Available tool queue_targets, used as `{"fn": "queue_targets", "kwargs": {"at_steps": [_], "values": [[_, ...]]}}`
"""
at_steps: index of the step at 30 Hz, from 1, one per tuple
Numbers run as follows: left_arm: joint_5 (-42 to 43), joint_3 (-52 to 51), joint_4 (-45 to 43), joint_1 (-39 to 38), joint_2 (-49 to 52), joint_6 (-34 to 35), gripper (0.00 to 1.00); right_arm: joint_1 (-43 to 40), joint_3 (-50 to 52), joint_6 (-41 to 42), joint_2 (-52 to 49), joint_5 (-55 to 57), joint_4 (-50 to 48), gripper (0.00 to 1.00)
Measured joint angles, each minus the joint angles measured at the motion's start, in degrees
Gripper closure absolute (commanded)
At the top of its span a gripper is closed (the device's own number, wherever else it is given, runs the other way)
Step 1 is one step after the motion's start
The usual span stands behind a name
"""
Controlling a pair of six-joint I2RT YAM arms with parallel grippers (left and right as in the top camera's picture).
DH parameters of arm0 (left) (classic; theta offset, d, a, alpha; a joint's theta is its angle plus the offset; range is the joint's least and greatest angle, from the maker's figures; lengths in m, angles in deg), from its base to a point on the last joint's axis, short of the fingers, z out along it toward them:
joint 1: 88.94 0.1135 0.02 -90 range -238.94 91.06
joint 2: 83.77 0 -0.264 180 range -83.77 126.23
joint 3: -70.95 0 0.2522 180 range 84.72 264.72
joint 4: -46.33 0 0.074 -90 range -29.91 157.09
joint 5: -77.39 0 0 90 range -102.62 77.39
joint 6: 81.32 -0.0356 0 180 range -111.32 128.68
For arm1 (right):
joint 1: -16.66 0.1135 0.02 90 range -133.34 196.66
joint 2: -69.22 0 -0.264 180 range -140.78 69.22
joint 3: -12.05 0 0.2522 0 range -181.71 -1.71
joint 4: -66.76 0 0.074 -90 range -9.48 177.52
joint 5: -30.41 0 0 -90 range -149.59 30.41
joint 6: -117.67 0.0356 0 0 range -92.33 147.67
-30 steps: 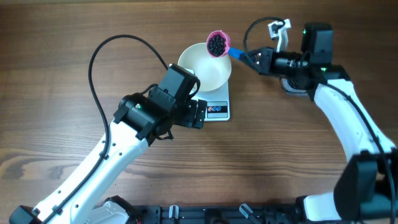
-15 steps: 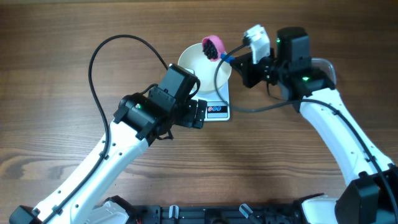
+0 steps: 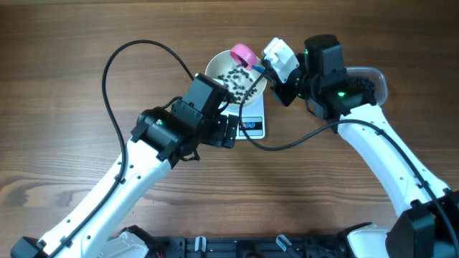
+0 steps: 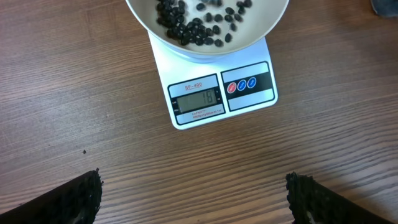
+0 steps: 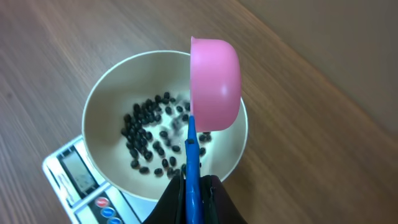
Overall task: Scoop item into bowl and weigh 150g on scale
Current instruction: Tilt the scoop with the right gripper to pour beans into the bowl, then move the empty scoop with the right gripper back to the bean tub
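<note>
Pink scoop tipped over bowl, right claw apparently clamped.

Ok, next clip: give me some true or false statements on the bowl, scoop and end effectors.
1. The bowl sits on the scale. True.
2. The bowl is empty. False: black beans lie in it.
3. The right end effector is shut on the blue handle of the pink scoop. True.
4. The scoop stands upright and full. False: it is tipped over the bowl.
5. The left end effector grips the bowl. False: it is open, holding nothing.
</note>
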Motion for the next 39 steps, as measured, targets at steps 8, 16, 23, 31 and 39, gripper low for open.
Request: {"fn": "queue_targets", "kwargs": {"at_steps": [8,16,23,31,39], "values": [[0.00,0.00,0.00,0.00,0.00,0.00,0.00,0.00,0.00,-8.59,0.00,0.63,-0.72,0.96],[0.00,0.00,0.00,0.00,0.00,0.00,0.00,0.00,0.00,-4.15,0.02,0.85,-3.30,0.96],[0.00,0.00,0.00,0.00,0.00,0.00,0.00,-1.44,0.02,21.73,2.23,0.85,-9.64,0.96],[0.00,0.00,-0.02,0.00,0.00,0.00,0.00,-23.39,-0.02,35.15,15.56,0.92,-0.57,0.96],[0.00,0.02,0.00,0.00,0.00,0.00,0.00,-34.67,-0.07,24.79,14.67,8.83,14.05,0.96]]}}
